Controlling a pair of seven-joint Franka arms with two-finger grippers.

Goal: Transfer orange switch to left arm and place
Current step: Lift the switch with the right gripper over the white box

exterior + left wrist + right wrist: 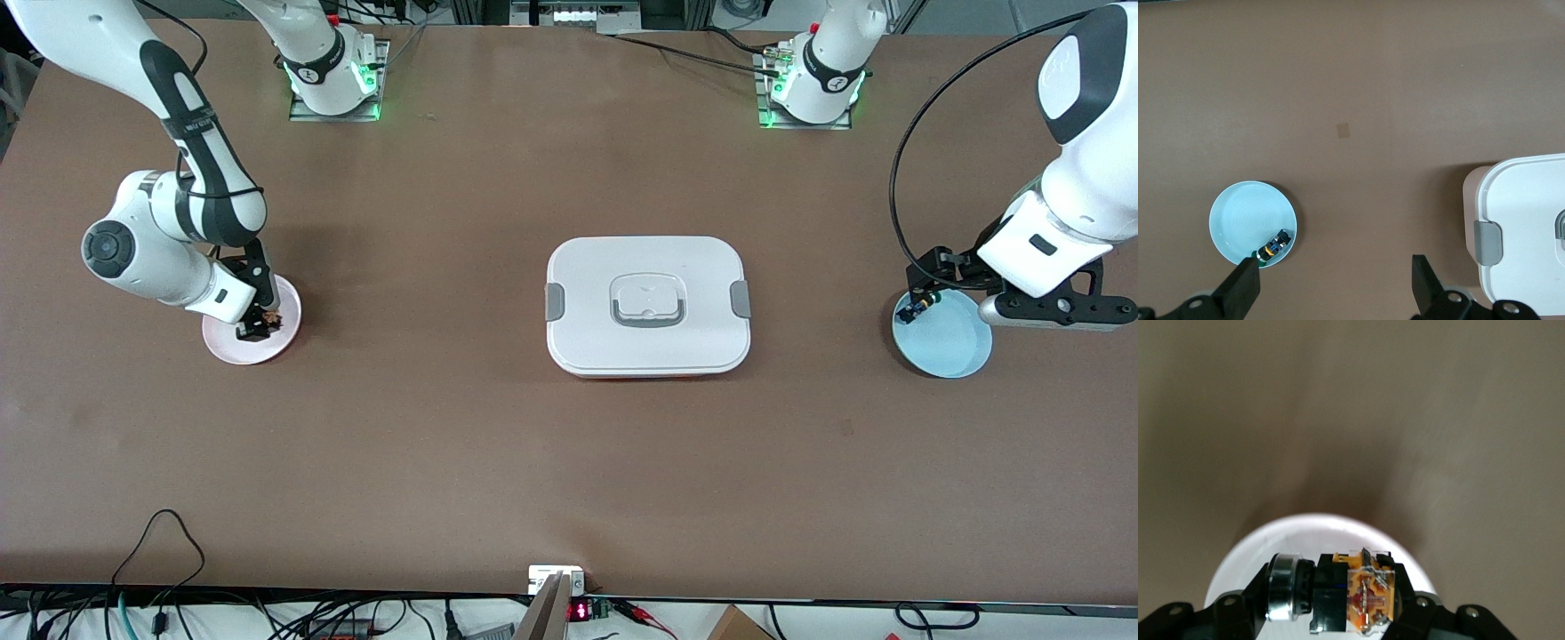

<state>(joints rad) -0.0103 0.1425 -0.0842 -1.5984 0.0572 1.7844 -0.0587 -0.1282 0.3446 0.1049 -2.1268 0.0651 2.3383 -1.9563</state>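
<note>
**Front view: right arm has just gripped the switch on the pink plate**

Front view shows you the right gripper (pixel 258 327) just above the pink plate (pixel 286 307) at the right arm's end of the table. In the right wrist view, its fingers (pixel 1245 603) are closed around the orange switch (pixel 1368 597), which sits between them with its silver-ringed black head to one side and its orange body to the other. The switch looks low over the plate or resting on it; you cannot tell from these views whether it has left the surface.

The left gripper (pixel 925 289) hangs over the edge of the blue plate (pixel 956 351) at the left arm's end of the table, waiting. In the left wrist view its fingers (pixel 1241 290) stand wide apart with nothing between them. A small black-and-blue part (pixel 1273 245) lies in that blue plate near the rim; do not mistake it for the switch.

The white box (pixel 648 305) sits mid-table, squarely between the two plates, lid on and clips at each side.

You appear to be at the pick-up step: the grasp is made, though whether the lift has begun is unclear. The next move likely calls for rising clear of the pink plate, then a path toward the left arm that goes high over the box or round it. The left gripper will need to come and meet the switch, taking it by a part the right fingers leave free. The piece is small, so a loose grip could twist it during the handover.
</note>
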